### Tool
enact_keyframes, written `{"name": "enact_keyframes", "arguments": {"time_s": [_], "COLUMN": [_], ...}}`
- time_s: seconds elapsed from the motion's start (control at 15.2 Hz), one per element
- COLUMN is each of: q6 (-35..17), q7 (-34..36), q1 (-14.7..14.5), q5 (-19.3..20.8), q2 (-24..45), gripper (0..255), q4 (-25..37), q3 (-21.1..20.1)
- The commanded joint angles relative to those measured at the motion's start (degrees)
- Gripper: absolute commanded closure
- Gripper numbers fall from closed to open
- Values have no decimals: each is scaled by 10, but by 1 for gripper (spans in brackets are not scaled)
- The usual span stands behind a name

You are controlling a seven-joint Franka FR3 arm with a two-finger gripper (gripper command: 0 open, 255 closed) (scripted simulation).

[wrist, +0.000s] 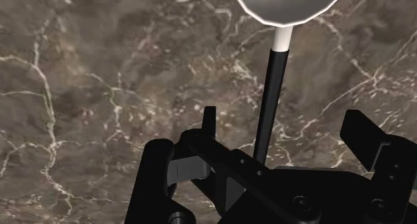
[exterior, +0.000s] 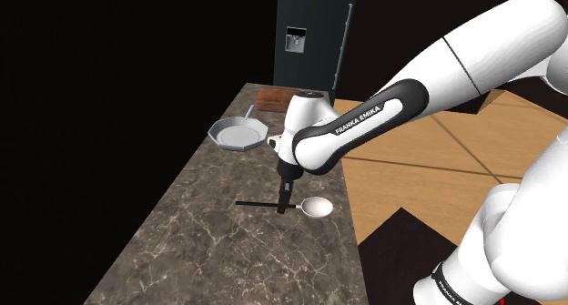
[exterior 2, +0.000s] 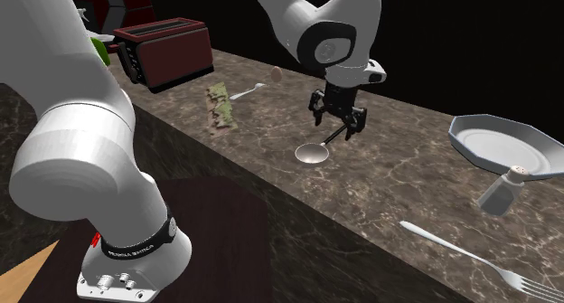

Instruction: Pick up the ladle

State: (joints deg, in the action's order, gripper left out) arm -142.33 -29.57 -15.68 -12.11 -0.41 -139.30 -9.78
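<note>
Gripper (exterior: 287, 199) sits low over the ladle (exterior: 316, 206) on the dark marble counter (exterior: 200, 249). Fingers are spread either side of the black handle, and it looks like neither touches it, though the wrist view is tight. Shoulder view: ladle bowl at 3 o'clock from the gripper, grey skillet (exterior: 238, 132) at 11 o'clock.

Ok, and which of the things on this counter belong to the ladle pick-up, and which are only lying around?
For the job: ladle; gripper, open, with the ladle's black handle between its fingers.

Lying about: pan; toaster; fork; shaker; small spoon.
</note>
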Motion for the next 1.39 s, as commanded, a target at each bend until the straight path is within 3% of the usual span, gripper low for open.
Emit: {"name": "enact_keyframes", "arguments": {"time_s": [0.0, 0.26, 0.33, 0.92, 1.32], "q6": [-16, -37, -37, -37, 11], "q7": [-3, -6, -6, -6, 0], "q1": [0, -1, -1, -1, 1], "q5": [-1, -2, -2, -2, 1], "q2": [14, 31, 29, 31, -7], "gripper": [0, 0, 255, 255, 255], "q4": [-2, -6, -7, -6, 5], "q3": [0, -1, -1, -1, 1]}}
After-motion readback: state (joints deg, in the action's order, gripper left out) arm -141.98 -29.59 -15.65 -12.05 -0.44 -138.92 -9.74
